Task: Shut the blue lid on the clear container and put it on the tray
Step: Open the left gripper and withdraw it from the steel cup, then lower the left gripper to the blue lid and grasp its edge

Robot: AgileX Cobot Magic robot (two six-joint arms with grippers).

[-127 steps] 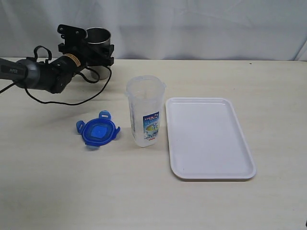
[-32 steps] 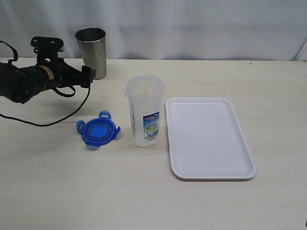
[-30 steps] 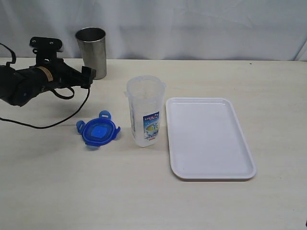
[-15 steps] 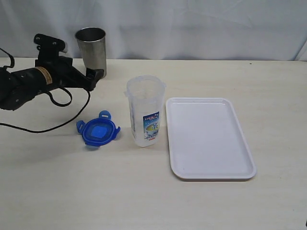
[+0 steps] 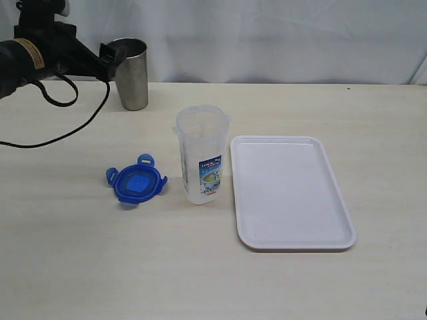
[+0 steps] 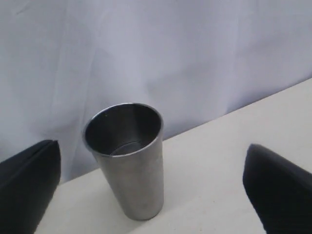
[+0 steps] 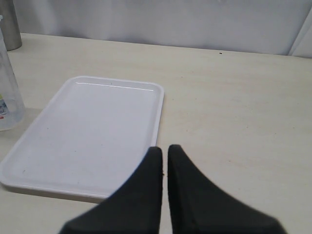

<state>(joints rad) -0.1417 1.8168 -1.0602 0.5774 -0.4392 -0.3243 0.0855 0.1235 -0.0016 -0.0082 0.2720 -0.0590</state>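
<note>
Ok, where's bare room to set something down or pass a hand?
Free: the whole tray; the table in front of blue lid, clear container and tray; table right of it. Crowded: narrow gaps either side of the container, and far left, where the open left hand hovers by the steel tumbler.

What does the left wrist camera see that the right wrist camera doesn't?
Only the left wrist view: the left gripper, wide open and empty, and the open mouth of the steel tumbler. Only the right wrist view: the right gripper, shut, the tray, and an edge of the clear container. Both: the steel tumbler (just its lower part in the right view), the table and the white backdrop.
</note>
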